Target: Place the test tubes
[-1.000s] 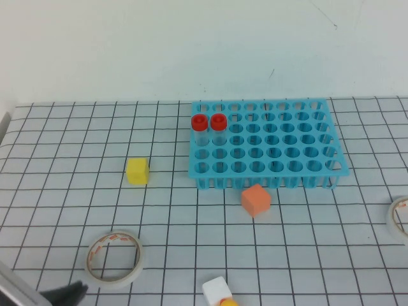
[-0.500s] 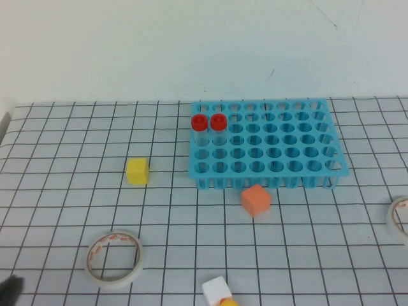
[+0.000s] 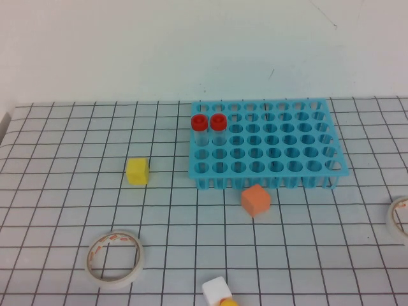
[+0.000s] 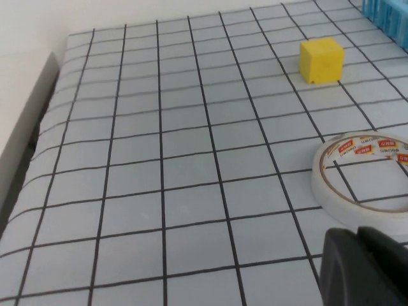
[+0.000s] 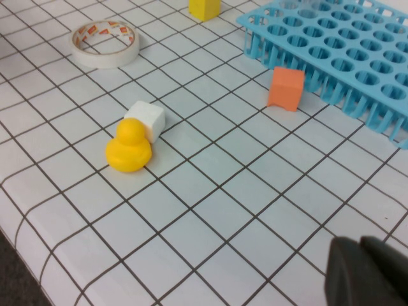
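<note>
Your left hand point(image 4: 358, 239), fingers pressed together and holding nothing, hangs low over the near left part of the bench point(image 3: 64, 146), just beside a tape roll point(image 4: 360, 169). Your right hand point(image 5: 361, 245), likewise pressed together and empty, sits low over the near right part. Neither hand shows in the high view.

Two red-capped test tubes point(image 3: 209, 126) stand upright side by side in the blue rack point(image 3: 280, 153), in its two leftmost columns toward the far side. No loose tube is visible on the bench, so the placing step looks finished, or you are between tubes. If another tube is to come, you must first spread a hand, and the tube would have to be fetched from outside these views.

Clutter surrounds the rack:
- A yellow cube point(image 3: 137, 171) lies to its left.
- An orange cube point(image 3: 255, 199) lies just in front of its near edge.
- A white block point(image 5: 145, 118) touches a yellow duck point(image 5: 128, 147) near the front.
- A second tape roll point(image 3: 400, 217) lies at the right edge.

The orange cube is the likeliest obstacle for a low approach to the rack's front rows.
</note>
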`<state>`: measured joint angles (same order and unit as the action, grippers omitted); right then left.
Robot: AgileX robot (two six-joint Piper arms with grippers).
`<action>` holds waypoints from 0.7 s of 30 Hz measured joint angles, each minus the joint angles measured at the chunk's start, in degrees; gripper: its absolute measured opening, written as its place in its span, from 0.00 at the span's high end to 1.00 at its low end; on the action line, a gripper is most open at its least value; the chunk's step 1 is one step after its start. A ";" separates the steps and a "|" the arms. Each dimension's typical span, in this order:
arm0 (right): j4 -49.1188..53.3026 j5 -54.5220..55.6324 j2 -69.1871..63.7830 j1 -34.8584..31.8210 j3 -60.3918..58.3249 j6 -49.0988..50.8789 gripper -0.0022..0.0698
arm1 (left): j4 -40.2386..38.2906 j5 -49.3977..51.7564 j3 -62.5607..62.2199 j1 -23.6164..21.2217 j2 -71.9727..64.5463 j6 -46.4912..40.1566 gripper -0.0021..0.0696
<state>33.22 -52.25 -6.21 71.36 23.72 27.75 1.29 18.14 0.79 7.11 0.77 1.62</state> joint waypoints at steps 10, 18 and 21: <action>0.00 0.00 0.00 0.00 0.00 0.00 0.97 | -1.29 0.71 0.00 0.00 0.00 -5.10 0.97; 0.00 0.00 0.00 0.00 0.00 0.00 0.97 | -1.29 0.71 0.00 -0.21 0.00 -10.04 0.97; 0.00 0.00 0.00 0.00 0.00 0.00 0.97 | -2.41 0.71 0.00 -0.33 0.00 -9.40 0.97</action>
<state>33.22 -52.25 -6.21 71.36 23.72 27.75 -1.12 18.84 0.79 6.78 0.78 -7.78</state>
